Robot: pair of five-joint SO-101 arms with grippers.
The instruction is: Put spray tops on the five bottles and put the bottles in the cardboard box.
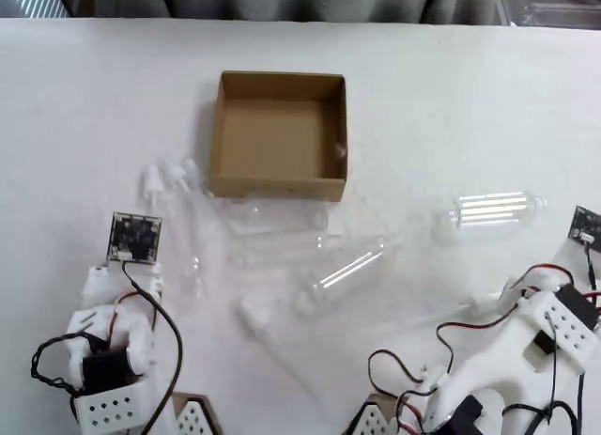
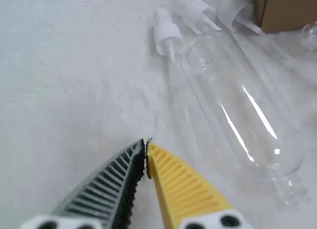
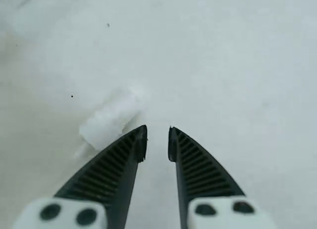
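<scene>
White tabletop [image 1: 84, 97] carries everything. Brown open cardboard box [image 1: 280, 134] sits mid-table with nothing in it; no bottle is capped or boxed, so I judge the task at its start.

Clear plastic bottles all lie on their sides:
- one far right [image 1: 493, 209]
- one diagonal mid-table [image 1: 343, 275]
- a faint overlapping group against the box front [image 1: 272, 217], count unclear
- one nearest the left arm [image 1: 192, 242] [image 2: 237, 105]

Cluster of three white spray tops [image 1: 172, 175] [image 2: 200, 14] lies beside the box's near left corner. A lone white spray top [image 1: 254, 313] sits mid-table, nearer me.

Left gripper [image 2: 146, 144] is low over bare tabletop, grey and yellow fingers pressed together, holding nothing. The nearest bottle lies ahead and off to the side. Its long axis runs away toward the box, threaded neck nearest the fingers, with the cluster at its far end.

Right gripper [image 3: 157, 137]: black fingers a narrow gap apart, holding nothing. A small white spray top [image 3: 111, 121] lies just outside one fingertip, not between them.

My call: right arm is closest to a top, left arm to a bottle.
</scene>
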